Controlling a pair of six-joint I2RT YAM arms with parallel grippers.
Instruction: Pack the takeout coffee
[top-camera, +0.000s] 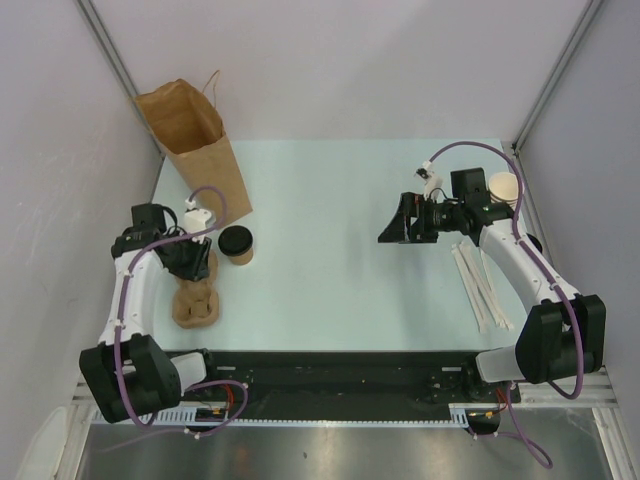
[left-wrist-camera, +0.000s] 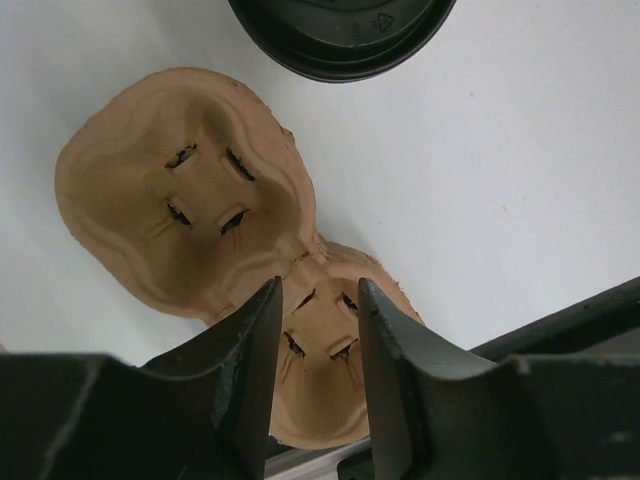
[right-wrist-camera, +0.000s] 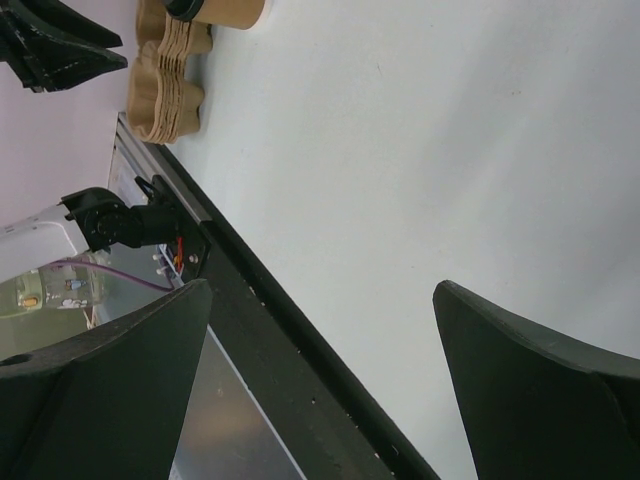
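Note:
The takeout coffee (top-camera: 236, 243), a tan paper cup with a black lid, stands upright on the table just right of my left gripper. Its lid shows at the top edge of the left wrist view (left-wrist-camera: 340, 35). The brown paper bag (top-camera: 190, 135) stands open at the far left corner. My left gripper (top-camera: 196, 262) hovers over a brown pulp cup carrier (top-camera: 196, 298). Its jaws (left-wrist-camera: 318, 290) are a little apart with nothing between them, and the carrier (left-wrist-camera: 190, 200) lies below. My right gripper (top-camera: 396, 224) is wide open and empty above mid-table (right-wrist-camera: 320, 288).
A stack of lidless paper cups (top-camera: 503, 190) stands at the far right behind the right arm. Several white stirrers (top-camera: 480, 285) lie at the right. The table's black front rail (right-wrist-camera: 300, 360) crosses the right wrist view, where the carrier (right-wrist-camera: 165, 85) also shows.

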